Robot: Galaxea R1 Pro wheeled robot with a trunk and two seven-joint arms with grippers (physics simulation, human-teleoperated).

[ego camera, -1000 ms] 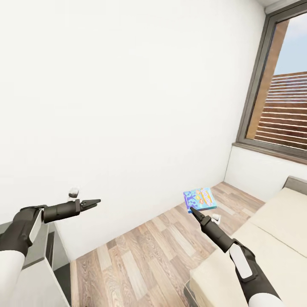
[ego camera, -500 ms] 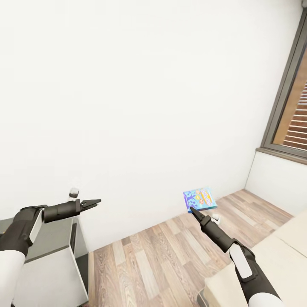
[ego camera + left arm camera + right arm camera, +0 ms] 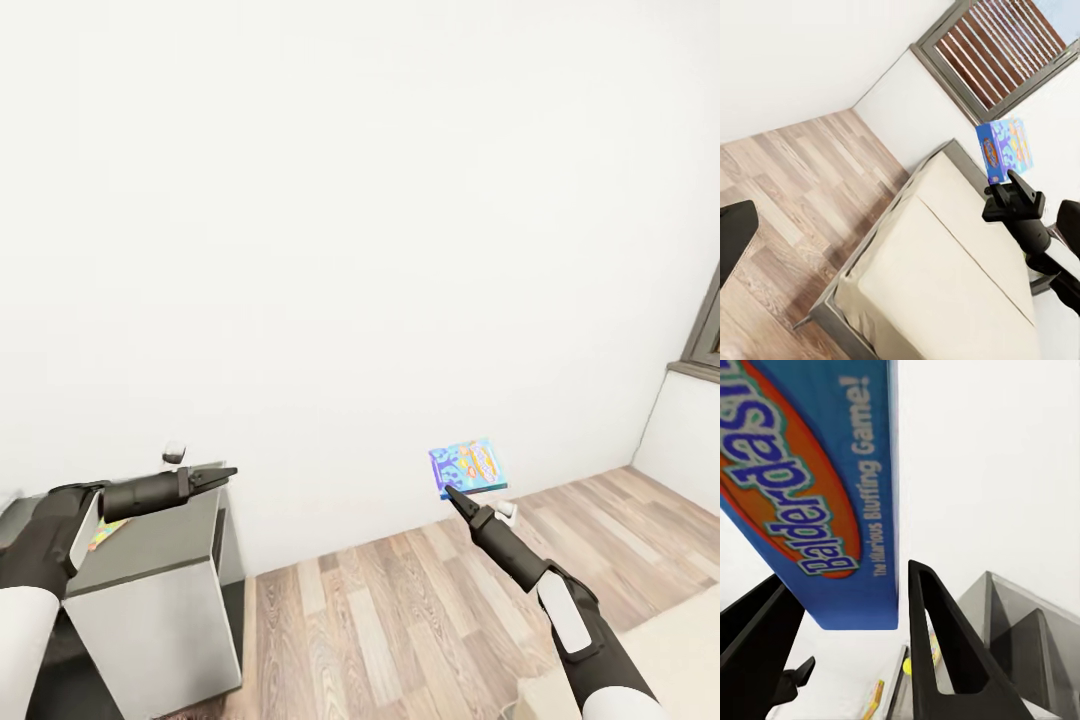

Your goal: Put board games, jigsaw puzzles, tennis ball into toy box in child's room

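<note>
You have 1 board game, the light blue box printed "Balderdash", pinched by its lower edge in the right pincer and held roughly flat in the air over the wood-plank floor, in front of the white wall. In the right wrist view the box sits between the 2 dark fingers, which are closed against it. Your left pincer is wide open and carries nothing; it hangs above the end of the surface, where a scrap of a colourful flat toy peeks out beside the arm. The bed lies off to your right.

You appear to be mid-carry, bringing this game toward the toy box. Next you need to bring more of the surface into the head view, find the toy box, then lift the game over its rim before releasing.
</note>
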